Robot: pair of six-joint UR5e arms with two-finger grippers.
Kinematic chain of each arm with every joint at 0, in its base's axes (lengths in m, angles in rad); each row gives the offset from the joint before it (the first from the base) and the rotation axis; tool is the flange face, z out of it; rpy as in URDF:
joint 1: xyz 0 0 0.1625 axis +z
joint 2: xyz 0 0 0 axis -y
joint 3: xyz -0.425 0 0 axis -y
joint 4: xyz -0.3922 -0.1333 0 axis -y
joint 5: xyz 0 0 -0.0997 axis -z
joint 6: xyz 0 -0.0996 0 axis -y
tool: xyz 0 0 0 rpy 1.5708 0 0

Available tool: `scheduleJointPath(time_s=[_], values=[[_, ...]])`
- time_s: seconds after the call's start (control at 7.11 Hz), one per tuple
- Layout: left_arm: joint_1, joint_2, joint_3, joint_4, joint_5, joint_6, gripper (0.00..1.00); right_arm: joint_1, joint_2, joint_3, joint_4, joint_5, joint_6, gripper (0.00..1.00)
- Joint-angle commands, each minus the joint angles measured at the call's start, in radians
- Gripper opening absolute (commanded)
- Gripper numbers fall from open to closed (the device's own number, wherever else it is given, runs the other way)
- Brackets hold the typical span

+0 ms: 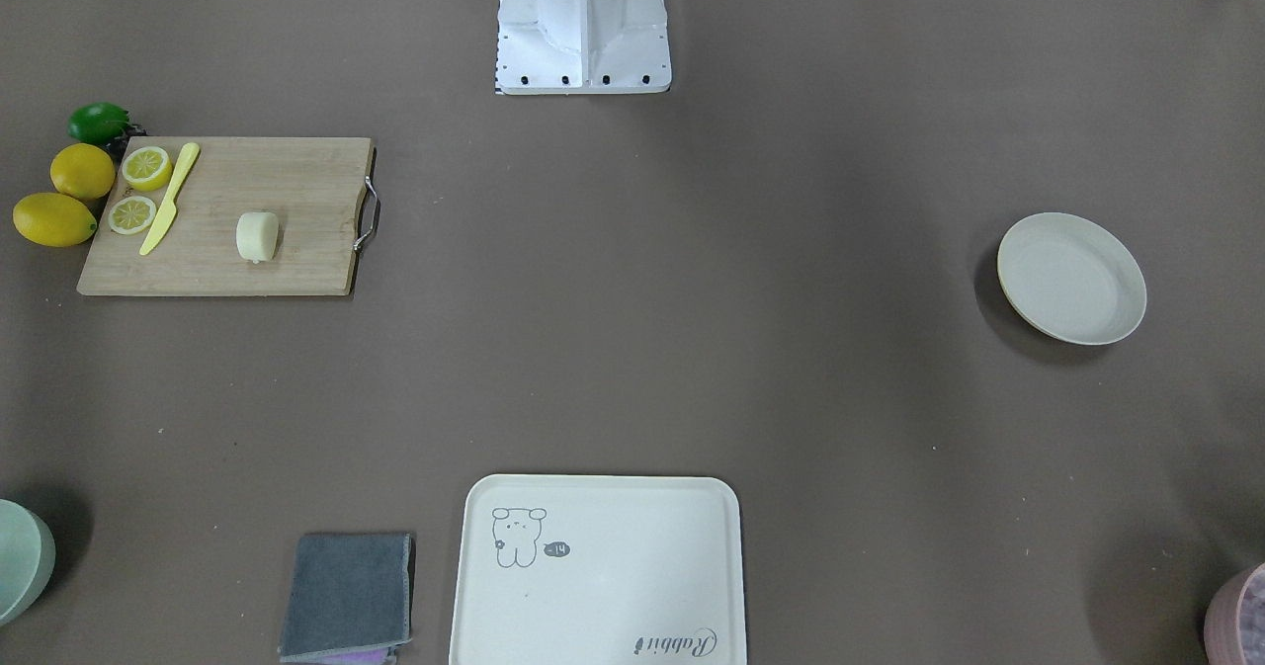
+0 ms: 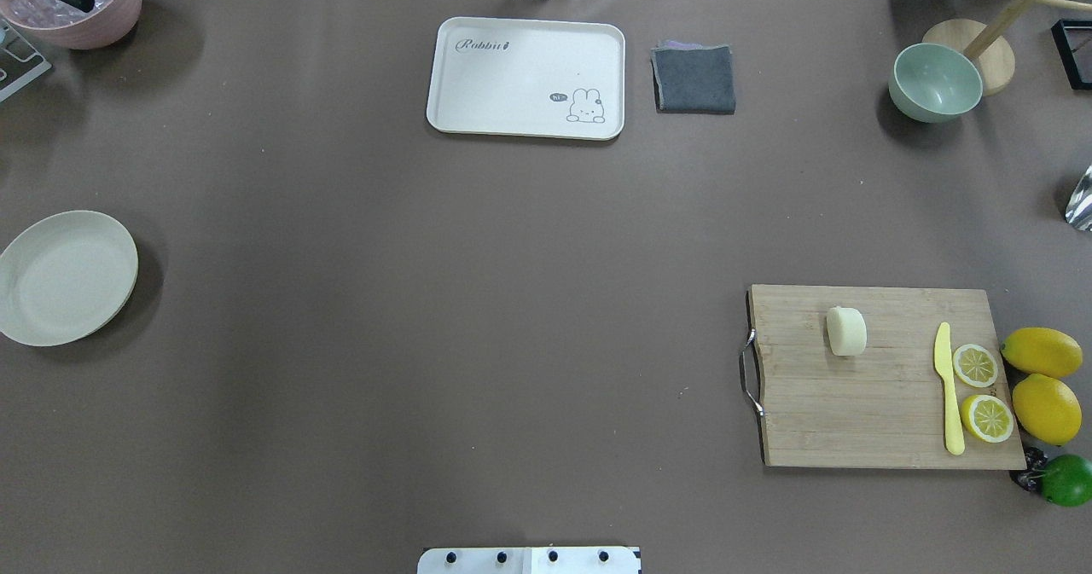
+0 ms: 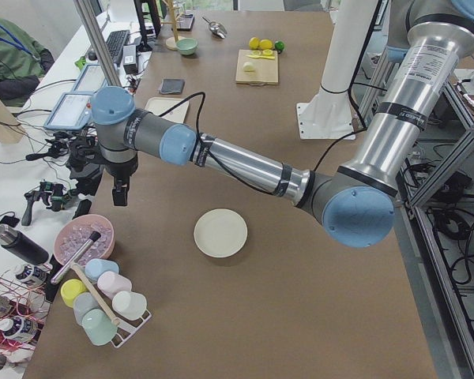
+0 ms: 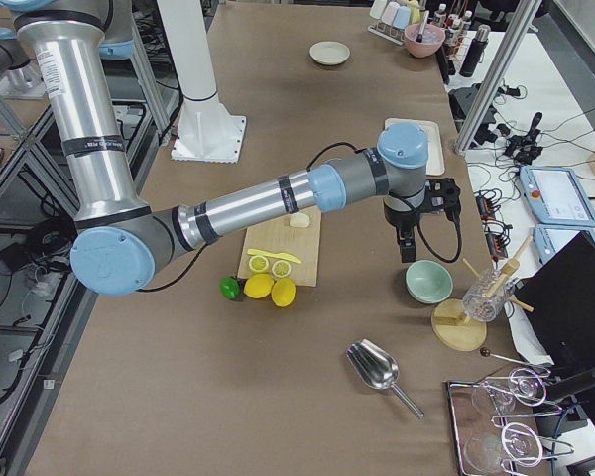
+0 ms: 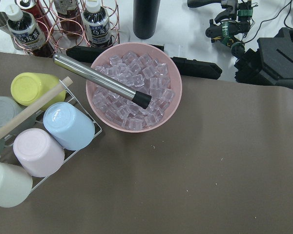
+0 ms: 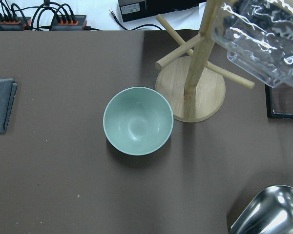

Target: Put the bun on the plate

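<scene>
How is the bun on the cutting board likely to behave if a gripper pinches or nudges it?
The bun seems to lie on its rounded side on the cutting board, so a nudge may roll it. Its smooth surface could slip in a pinch. It is small, so probably light; softness cannot be judged from here.

The left arm [image 3: 245, 167] and right arm [image 4: 248, 210] are silver tubes with pale-blue caps on grey joints, trailing a black cable [image 3: 176, 100]. The left gripper [image 3: 120, 201] and right gripper [image 4: 408, 255] are black. The white base plate [image 1: 583, 52] carries dark screws [image 1: 565, 80].
</scene>
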Motion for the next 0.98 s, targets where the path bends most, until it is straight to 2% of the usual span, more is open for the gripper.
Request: scheduleJointPath(time_s=[0.0, 0.56, 0.7, 0.84], values=[[0.001, 0.021, 0.0, -0.059, 0.0, -0.007, 0.98, -0.001, 0.003, 0.002, 0.0, 0.002, 0.003, 1.0], [0.006, 0.041, 0.003, -0.074, 0.0, -0.027, 0.98, -0.024, 0.0, 0.002, 0.0, 0.002, 0.003, 1.0], [0.017, 0.029, 0.048, -0.086, 0.0, -0.013, 0.98, -0.03, 0.0, -0.003, 0.0, 0.0, 0.002, 1.0], [0.064, 0.035, 0.061, -0.151, 0.009, -0.007, 0.98, -0.03, 0.001, 0.0, 0.0, 0.001, 0.002, 1.0]])
